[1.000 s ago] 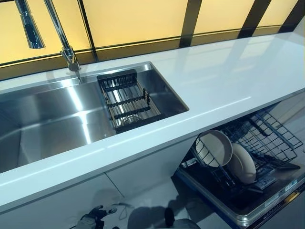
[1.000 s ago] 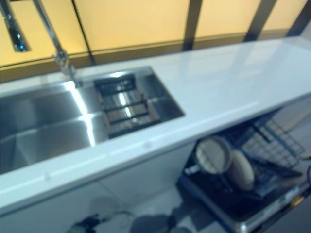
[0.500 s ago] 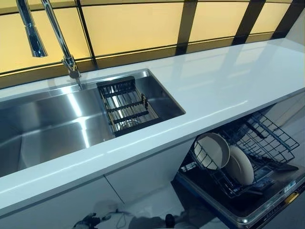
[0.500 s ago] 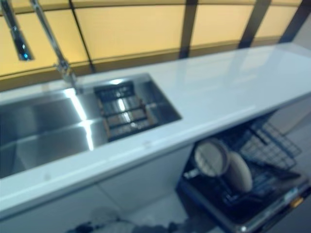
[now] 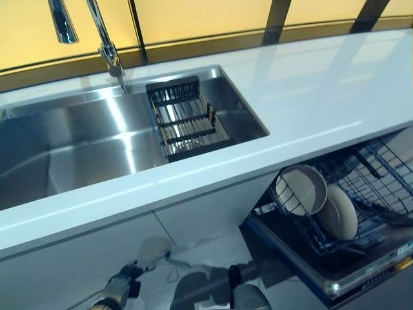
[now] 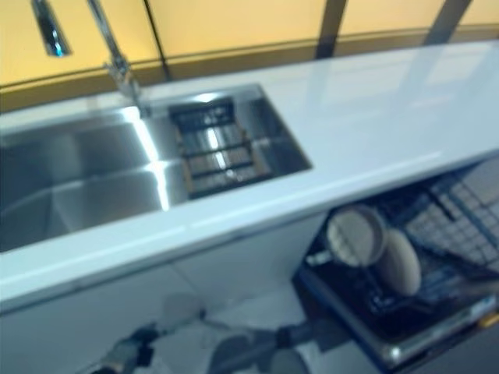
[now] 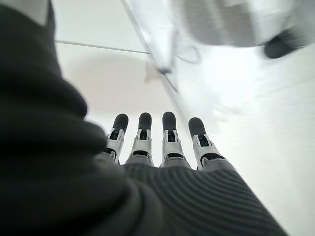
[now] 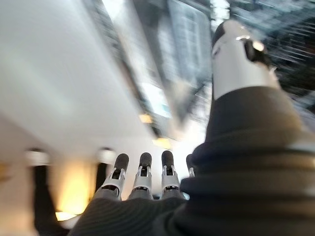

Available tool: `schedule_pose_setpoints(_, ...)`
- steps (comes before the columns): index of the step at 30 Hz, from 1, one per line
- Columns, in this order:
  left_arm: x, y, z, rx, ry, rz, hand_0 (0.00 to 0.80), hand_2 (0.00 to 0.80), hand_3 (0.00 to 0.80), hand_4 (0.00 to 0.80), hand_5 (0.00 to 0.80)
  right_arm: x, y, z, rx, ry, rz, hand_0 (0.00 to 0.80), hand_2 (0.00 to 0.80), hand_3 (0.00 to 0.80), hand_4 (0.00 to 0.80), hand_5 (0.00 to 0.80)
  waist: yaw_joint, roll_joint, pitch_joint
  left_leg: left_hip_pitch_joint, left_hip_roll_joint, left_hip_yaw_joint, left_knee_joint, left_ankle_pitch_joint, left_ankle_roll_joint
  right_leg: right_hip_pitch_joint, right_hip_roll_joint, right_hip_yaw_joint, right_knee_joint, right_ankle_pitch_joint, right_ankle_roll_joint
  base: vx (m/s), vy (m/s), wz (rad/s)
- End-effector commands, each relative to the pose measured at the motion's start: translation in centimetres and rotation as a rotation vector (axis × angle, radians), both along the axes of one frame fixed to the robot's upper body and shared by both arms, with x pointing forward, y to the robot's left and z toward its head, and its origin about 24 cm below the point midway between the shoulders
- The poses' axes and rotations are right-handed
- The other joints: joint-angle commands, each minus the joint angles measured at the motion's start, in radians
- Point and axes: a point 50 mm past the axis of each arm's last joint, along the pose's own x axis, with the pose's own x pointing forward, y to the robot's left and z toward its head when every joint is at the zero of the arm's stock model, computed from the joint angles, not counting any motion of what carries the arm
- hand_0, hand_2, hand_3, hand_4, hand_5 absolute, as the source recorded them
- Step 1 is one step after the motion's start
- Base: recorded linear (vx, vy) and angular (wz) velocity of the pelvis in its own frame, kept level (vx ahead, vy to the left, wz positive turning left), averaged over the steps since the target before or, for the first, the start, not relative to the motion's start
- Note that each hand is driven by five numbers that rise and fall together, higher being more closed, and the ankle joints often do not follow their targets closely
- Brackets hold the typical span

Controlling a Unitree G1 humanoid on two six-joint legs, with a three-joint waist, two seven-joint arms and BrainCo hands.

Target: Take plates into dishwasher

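Observation:
Two dishes stand on edge in the pulled-out lower dishwasher rack: a round deep plate with a pale rim and, just right of it, a cream plate. My left hand hangs low by the white cabinet front, far left of the rack. In its wrist view the fingers are straight and hold nothing. My right hand shows only in its wrist view, fingers straight and thumb raised, empty, with the blurred rack past it.
A steel sink with a tall faucet sits in the white counter. A black wire drainer rests in the sink's right end. The open dishwasher door juts out at lower right.
The whole picture has shifted right and slightly up, so the camera has moved. The two dishes stay in the rack. My left hand shows a little more at the bottom edge.

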Motion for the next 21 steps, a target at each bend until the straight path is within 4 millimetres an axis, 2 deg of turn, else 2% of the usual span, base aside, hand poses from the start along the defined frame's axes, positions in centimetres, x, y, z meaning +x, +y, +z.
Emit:
schedule_pose_setpoints(1,-0.2,2.3,0.7,0.091,0.020,0.039,0.000,0.000,0.000,0.000,0.000,1.7,-0.5,1.8,-0.062,-0.108,-0.033,0.000,0.000,0.000,0.000,0.000,0.026,-0.021,0.023,0.195,-0.032,0.006,-0.119,-0.055,0.094,-0.171,0.093,0.003,-0.093,0.193,0.022,-0.450,0.086,0.58)
schedule_pose_setpoints(4,-0.9,3.3,0.8,0.096,0.018,0.117,0.000,0.000,0.000,0.000,0.000,1.6,-0.7,1.9,-0.082,-0.116,-0.058,0.000,0.000,0.000,0.000,0.000,0.037,0.002,0.018,0.213,-0.055,0.017,-0.132,-0.073,0.104,-0.167,0.074,-0.025,-0.111,0.184,0.028,-0.397,0.131,0.27)
schedule_pose_setpoints(7,-2.0,4.4,0.7,0.106,0.047,0.181,0.000,0.000,0.000,0.000,0.000,1.9,-0.3,1.2,-0.062,-0.093,-0.050,0.000,0.000,0.000,0.000,0.000,0.064,0.003,0.009,0.176,-0.067,0.016,-0.073,-0.101,0.118,-0.124,0.065,-0.030,-0.140,0.179,0.025,-0.298,0.064,0.18)
schedule_pose_setpoints(9,-3.1,5.2,0.6,0.102,0.065,0.215,0.000,0.000,0.000,0.000,0.000,1.6,-0.4,1.3,-0.043,-0.089,-0.082,0.000,0.000,0.000,0.000,0.000,0.068,-0.002,-0.004,0.176,-0.081,0.016,-0.039,-0.112,0.122,-0.135,0.036,-0.033,-0.125,0.183,0.028,-0.320,0.116,-0.13)
schedule_pose_setpoints(12,-3.6,5.1,0.4,0.086,0.059,0.204,0.000,0.000,0.000,0.000,0.000,0.4,-0.4,0.7,-0.024,-0.045,-0.140,0.000,0.000,0.000,0.000,0.000,0.071,-0.005,-0.006,0.182,-0.089,0.026,0.013,-0.141,0.135,-0.137,0.012,-0.039,-0.132,0.197,0.044,-0.211,0.108,0.17)
schedule_pose_setpoints(13,-3.3,4.9,0.4,0.088,0.047,0.187,0.000,0.000,0.000,0.000,0.000,-0.5,-0.2,-0.2,-0.014,-0.001,-0.164,0.000,0.000,0.000,0.000,0.000,0.076,-0.008,0.008,0.177,-0.098,0.031,0.051,-0.167,0.147,-0.131,0.007,-0.044,-0.151,0.213,0.063,-0.175,0.079,0.19)
schedule_pose_setpoints(15,-2.9,5.0,0.7,0.103,0.043,0.170,0.000,0.000,0.000,0.000,0.000,-1.4,0.2,-1.4,0.000,0.044,-0.182,0.000,0.000,0.000,0.000,0.000,0.076,-0.028,0.019,0.167,-0.117,0.034,0.069,-0.167,0.156,-0.120,-0.006,-0.057,-0.174,0.234,0.076,-0.143,0.027,0.10)
schedule_pose_setpoints(16,-2.7,5.0,0.8,0.112,0.044,0.158,0.000,0.000,0.000,0.000,0.000,-1.9,0.8,-2.6,0.022,0.068,-0.183,0.000,0.000,0.000,0.000,0.000,0.082,-0.028,0.036,0.166,-0.119,0.040,0.070,-0.159,0.155,-0.101,0.006,-0.087,-0.201,0.253,0.084,-0.177,0.022,0.05)
schedule_pose_setpoints(18,-2.7,5.1,0.8,0.126,0.048,0.138,0.000,0.000,0.000,0.000,0.000,-2.1,1.5,-3.7,0.050,0.091,-0.175,0.000,0.000,0.000,0.000,0.000,0.090,-0.034,0.051,0.166,-0.128,0.051,0.050,-0.133,0.153,-0.096,0.009,-0.124,-0.200,0.268,0.084,-0.233,0.029,-0.02)
schedule_pose_setpoints(19,-3.1,5.4,0.8,0.132,0.052,0.141,0.000,0.000,0.000,0.000,0.000,-2.0,1.8,-4.3,0.056,0.098,-0.165,0.000,0.000,0.000,0.000,0.000,0.099,-0.036,0.056,0.169,-0.137,0.068,0.024,-0.112,0.157,-0.093,0.008,-0.153,-0.160,0.282,0.089,-0.366,0.053,-0.37)
schedule_pose_setpoints(20,-3.8,5.9,0.8,0.138,0.057,0.157,0.000,0.000,0.000,0.000,0.000,-2.1,2.2,-4.9,0.070,0.103,-0.161,0.000,0.000,0.000,0.000,0.000,0.112,-0.033,0.055,0.159,-0.146,0.080,-0.029,-0.067,0.170,-0.080,0.017,-0.157,-0.071,0.279,0.087,-0.351,0.058,-0.58)
schedule_pose_setpoints(21,-3.9,6.0,0.8,0.140,0.060,0.162,0.000,0.000,0.000,0.000,0.000,-2.2,2.4,-5.1,0.076,0.104,-0.159,0.000,0.000,0.000,0.000,0.000,0.117,-0.030,0.054,0.154,-0.149,0.080,-0.045,-0.053,0.175,-0.079,0.021,-0.147,-0.029,0.277,0.086,-0.546,0.041,-0.95)
